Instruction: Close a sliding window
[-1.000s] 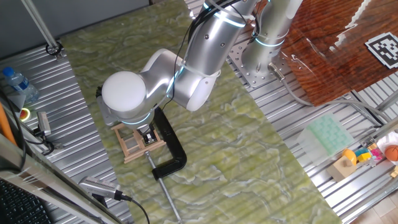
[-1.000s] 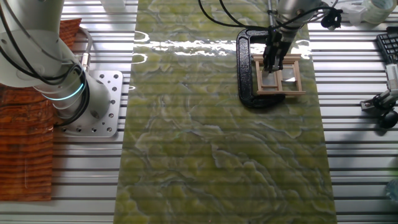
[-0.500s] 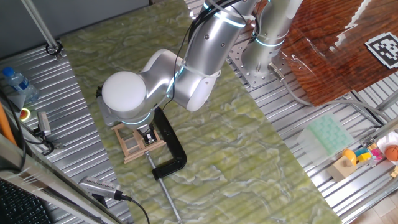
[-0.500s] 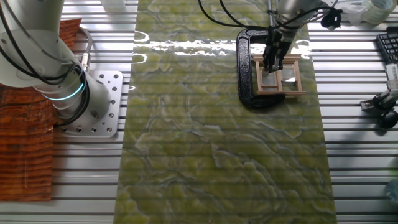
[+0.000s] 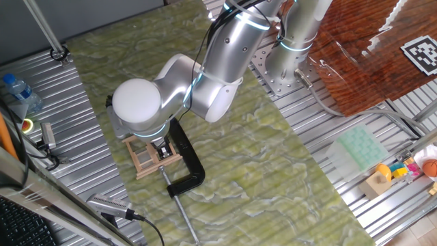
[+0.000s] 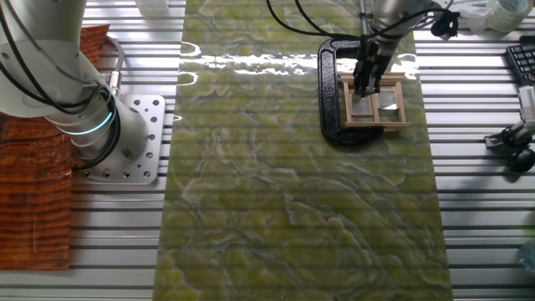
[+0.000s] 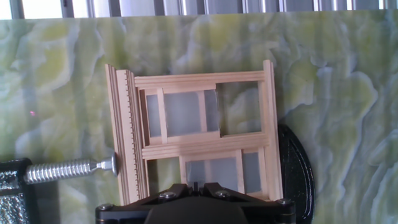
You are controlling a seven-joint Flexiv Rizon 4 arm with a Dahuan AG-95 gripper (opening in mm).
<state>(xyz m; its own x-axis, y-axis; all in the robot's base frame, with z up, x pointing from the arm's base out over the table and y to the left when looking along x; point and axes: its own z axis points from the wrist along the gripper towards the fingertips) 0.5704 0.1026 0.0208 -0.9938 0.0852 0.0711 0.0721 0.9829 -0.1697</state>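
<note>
From one fixed view, the arm bends low over the green marbled mat (image 5: 273, 164), and its gripper (image 5: 162, 148) comes down onto the sliding window (image 5: 149, 159), which lies flat near the mat's edge. A black C-clamp (image 5: 189, 164) wraps the window's side, its metal screw (image 5: 183, 212) running out toward the camera; my guess is that it pins the frame so only the sash gives when pushed. At the right edge a tray (image 5: 410, 154) holds small coloured toys, too small to name. A water bottle (image 5: 19, 92) lies on the ribbed metal table (image 5: 54, 123).

From the other fixed view, the gripper (image 6: 366, 82) stands upright over the upper part of the window (image 6: 374, 103), fingers close together at the wood. The C-clamp (image 6: 330, 92) curves round the left and lower sides of the frame. Whether the fingers pinch a bar or merely rest against it cannot be told here.

In the hand view, the window (image 7: 198, 138) fills the middle, frame uprights at left and right. The upper sash sits toward the left, leaving a bare opening at upper right, so the window is judged not yet shut. The screw (image 7: 68, 169) presses the left upright and the clamp's black body (image 7: 293, 168) backs the right one. The fingertips are hidden below the gripper's housing (image 7: 196, 202).
</note>
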